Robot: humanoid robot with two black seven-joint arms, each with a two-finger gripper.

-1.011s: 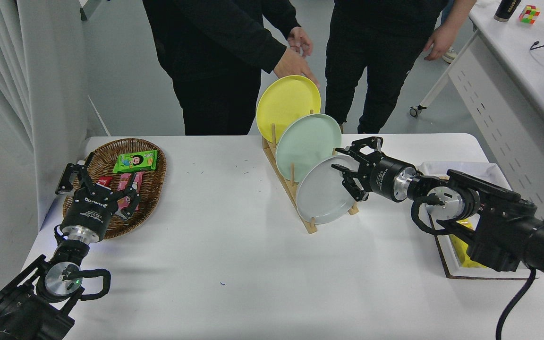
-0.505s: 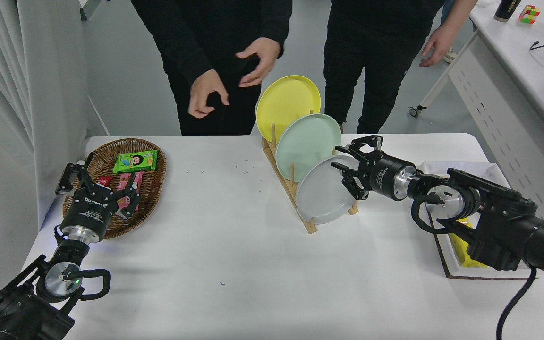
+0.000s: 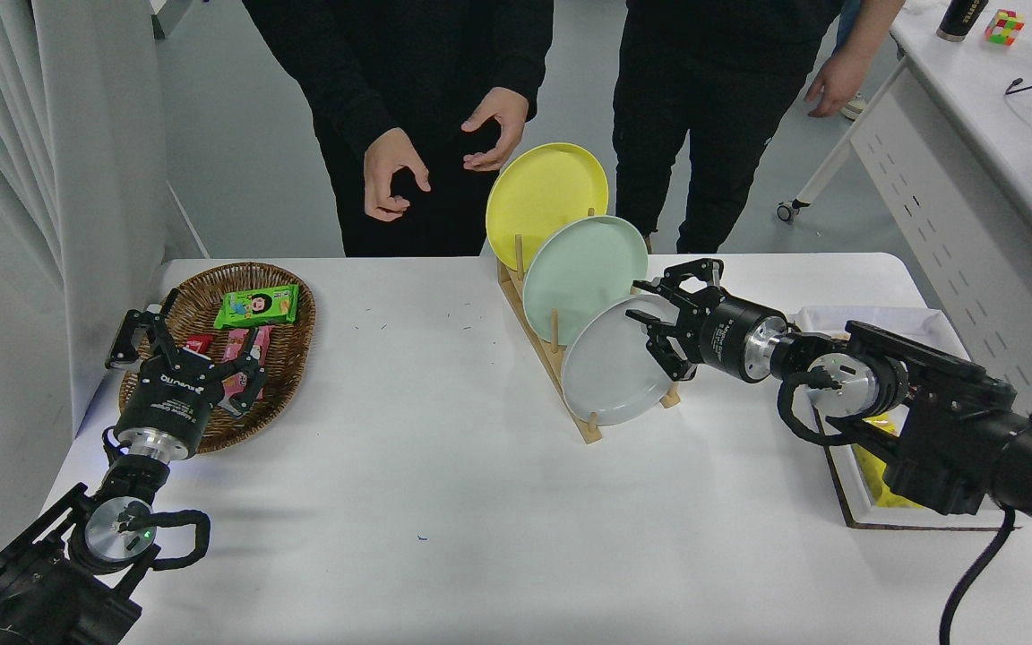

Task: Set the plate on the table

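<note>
The light grey plate (image 3: 610,367) stands tilted in the front slot of a wooden rack (image 3: 561,376) on the white table (image 3: 444,484). A mint-green plate (image 3: 580,273) and a yellow plate (image 3: 543,199) stand behind it in the same rack. My right gripper (image 3: 657,324) is open at the grey plate's right rim, one finger above the rim and one below it, not closed on it. My left gripper (image 3: 183,351) is open and parked at the lower left, over a basket's edge.
A wicker basket (image 3: 288,358) with snack packets sits at the left. A white tray (image 3: 856,484) with yellow contents lies at the right under my arm. Two people in black stand at the far side; one person's hands (image 3: 440,148) hover near the yellow plate.
The person's hand has left the yellow plate and pulled back toward the body. My right gripper has stayed in place at the grey plate's rim.
</note>
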